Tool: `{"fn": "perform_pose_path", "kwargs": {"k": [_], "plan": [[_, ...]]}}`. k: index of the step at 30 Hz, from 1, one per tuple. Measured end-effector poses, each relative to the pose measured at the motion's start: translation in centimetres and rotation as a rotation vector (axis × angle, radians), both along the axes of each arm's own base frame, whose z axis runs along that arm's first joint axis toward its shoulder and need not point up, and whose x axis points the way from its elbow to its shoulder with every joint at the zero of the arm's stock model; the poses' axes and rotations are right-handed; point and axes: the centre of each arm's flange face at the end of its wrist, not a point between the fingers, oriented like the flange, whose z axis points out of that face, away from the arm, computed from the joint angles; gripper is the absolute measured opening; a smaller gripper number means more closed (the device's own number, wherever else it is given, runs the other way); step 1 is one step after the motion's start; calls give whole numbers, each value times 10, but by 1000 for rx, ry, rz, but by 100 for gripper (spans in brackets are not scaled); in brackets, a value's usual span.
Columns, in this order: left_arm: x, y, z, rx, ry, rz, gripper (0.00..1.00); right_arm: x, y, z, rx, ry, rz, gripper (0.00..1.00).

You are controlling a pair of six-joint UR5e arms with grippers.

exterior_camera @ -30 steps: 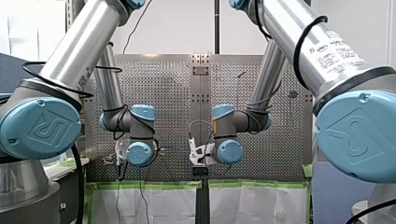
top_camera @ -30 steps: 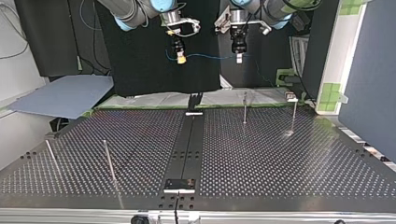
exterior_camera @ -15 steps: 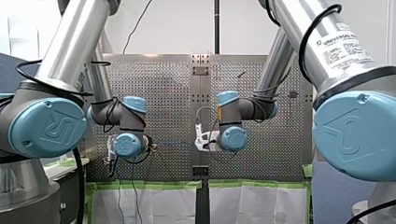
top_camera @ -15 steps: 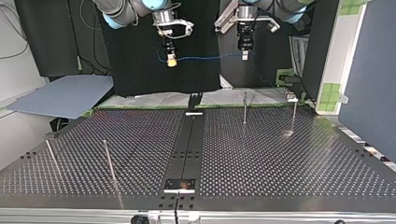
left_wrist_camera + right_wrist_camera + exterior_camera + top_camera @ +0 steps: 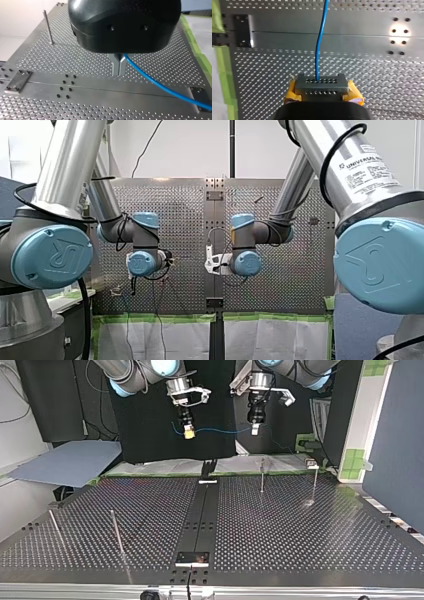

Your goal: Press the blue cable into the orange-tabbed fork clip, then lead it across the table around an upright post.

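**Blue cable (image 5: 220,430) stretching in mid-air over the tabletop (image 5: 300,530)**

Both hands are hovering well above the perforated surface, toward its far edge in the top view. The left hand (image 5: 254,430) is clamping the cable, its metal fingers (image 5: 115,66) pressed together on it. The right hand (image 5: 189,434), yellow-padded, is gripping it too. The cable is running nearly level from one hand to the other. The nearest upright post (image 5: 262,476) is standing below the left hand, well apart from the cable.
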Motion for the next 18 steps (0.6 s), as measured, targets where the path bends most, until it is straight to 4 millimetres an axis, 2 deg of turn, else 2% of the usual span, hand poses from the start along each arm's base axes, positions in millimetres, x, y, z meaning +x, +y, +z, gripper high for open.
{"fn": "perform_pose_path", "kwargs": {"k": [13,18], "plan": [[7,-1,-28,-11,16,5,1,4,8,-7,24,12,38,0],[6,0,-36,13,31,14,1,10,11,-20,29,-7,81,0]]}}
